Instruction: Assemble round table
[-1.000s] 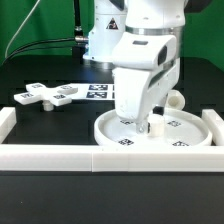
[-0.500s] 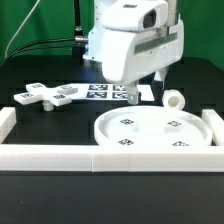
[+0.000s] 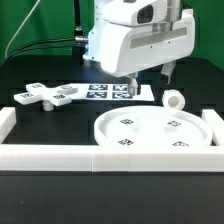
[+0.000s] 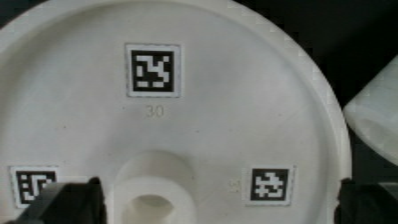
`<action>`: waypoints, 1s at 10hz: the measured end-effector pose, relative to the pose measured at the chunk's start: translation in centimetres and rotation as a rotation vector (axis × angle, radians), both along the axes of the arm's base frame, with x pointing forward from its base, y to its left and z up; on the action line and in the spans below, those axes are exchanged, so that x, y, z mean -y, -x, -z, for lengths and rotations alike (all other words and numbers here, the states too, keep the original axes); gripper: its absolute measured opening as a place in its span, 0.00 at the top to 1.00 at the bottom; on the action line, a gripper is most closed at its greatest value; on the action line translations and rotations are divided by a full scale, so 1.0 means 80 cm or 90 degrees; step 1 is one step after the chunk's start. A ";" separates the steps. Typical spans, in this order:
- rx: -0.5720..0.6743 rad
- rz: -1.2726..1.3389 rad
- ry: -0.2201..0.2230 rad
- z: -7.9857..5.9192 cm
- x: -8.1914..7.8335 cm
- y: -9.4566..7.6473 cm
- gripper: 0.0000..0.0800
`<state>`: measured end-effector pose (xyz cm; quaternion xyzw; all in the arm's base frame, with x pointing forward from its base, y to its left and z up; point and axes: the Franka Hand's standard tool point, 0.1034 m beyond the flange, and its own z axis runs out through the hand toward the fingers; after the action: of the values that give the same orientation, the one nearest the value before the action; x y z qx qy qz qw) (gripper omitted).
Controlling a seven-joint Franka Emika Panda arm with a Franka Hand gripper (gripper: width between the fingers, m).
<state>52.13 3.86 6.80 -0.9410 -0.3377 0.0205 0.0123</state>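
The large round rimmed disc [image 3: 155, 131] lies flat on the table towards the exterior view's right, tags facing up. It fills the wrist view [image 4: 160, 110], where its central hub with a hole [image 4: 153, 197] shows. My gripper [image 3: 151, 86] hangs above the disc's far edge, open and empty. In the wrist view [image 4: 222, 205] its dark fingers [image 4: 68, 200] stand wide apart at either side of the hub, clear of the disc. The short thick cylinder [image 3: 175, 99] lies behind the disc. The cross-shaped four-armed piece [image 3: 45, 96] lies on the exterior view's left.
The marker board [image 3: 103, 92] lies flat behind the disc, partly under the gripper. Long white border blocks run along the front [image 3: 100, 156] and stand at the left [image 3: 8, 118] and right [image 3: 214, 118] ends. The robot's base stands at the back.
A second ago the gripper was low on the disc. It has risen and drawn back towards the far edge, empty. The disc has stayed in place.
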 end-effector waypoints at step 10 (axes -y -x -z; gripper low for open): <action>-0.039 0.552 -0.007 0.010 -0.047 0.021 0.19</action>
<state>50.41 7.60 6.02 -0.9946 0.0890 0.0393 0.0350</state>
